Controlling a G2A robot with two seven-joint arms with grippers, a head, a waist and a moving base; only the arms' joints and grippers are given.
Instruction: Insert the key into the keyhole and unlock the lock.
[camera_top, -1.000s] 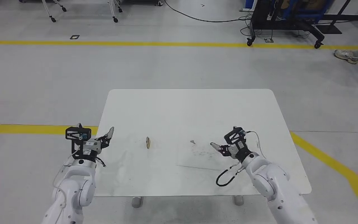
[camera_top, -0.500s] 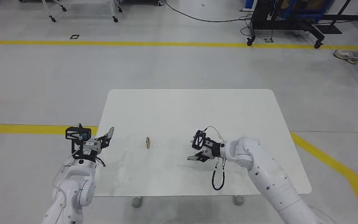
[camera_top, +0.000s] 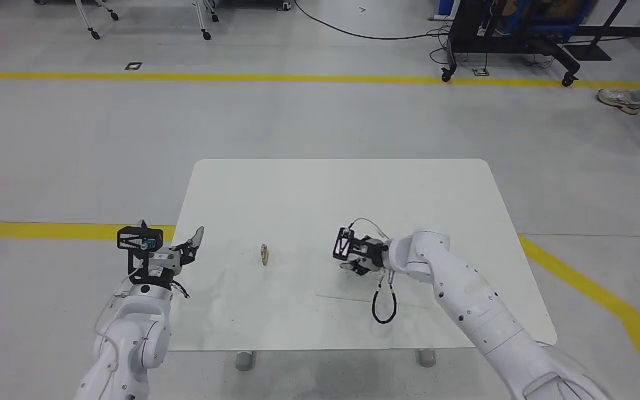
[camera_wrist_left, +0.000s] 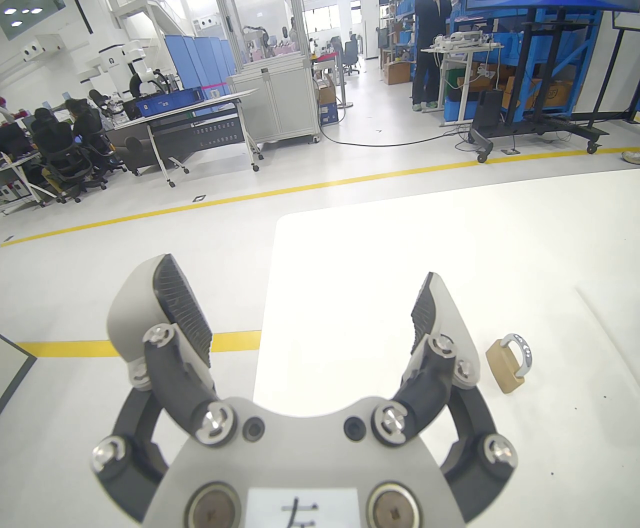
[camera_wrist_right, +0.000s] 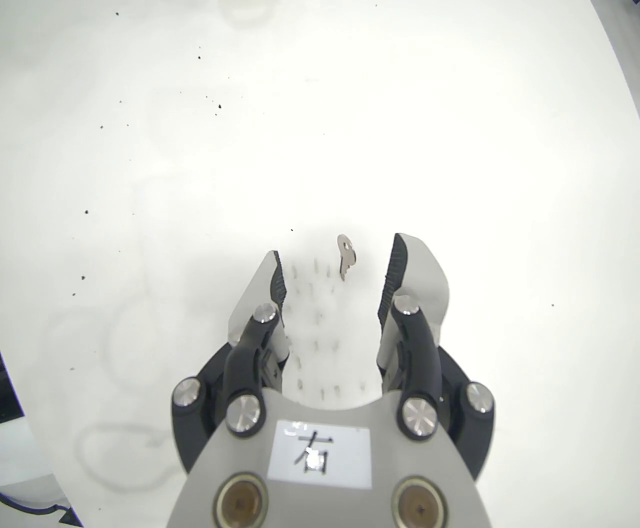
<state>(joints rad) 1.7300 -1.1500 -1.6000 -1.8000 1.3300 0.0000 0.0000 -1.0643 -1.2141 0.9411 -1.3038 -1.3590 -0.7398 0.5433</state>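
Step in hand, I judge: picking up the key, nothing inserted yet. My right claw is half open, one pad on either side of the key, not touching it. Key lies flat on the table, bow end away from my palm.

From above, that claw sits to the right of the lock, well apart from it, approx level w/ it. Lock's a brass padlock lying on the table, shackle looks shut. Can't see the keyhole. My left claw is spread, holding nothing, on the lock's other side, by the table edge.

Next, prob.: right claw goes lower, then closes the pads on the key w/o skidding it. It's thin & flat, so the pinch has to catch its edges. After that, left should steady the lock, keyhole facing the key, before anything goes in.
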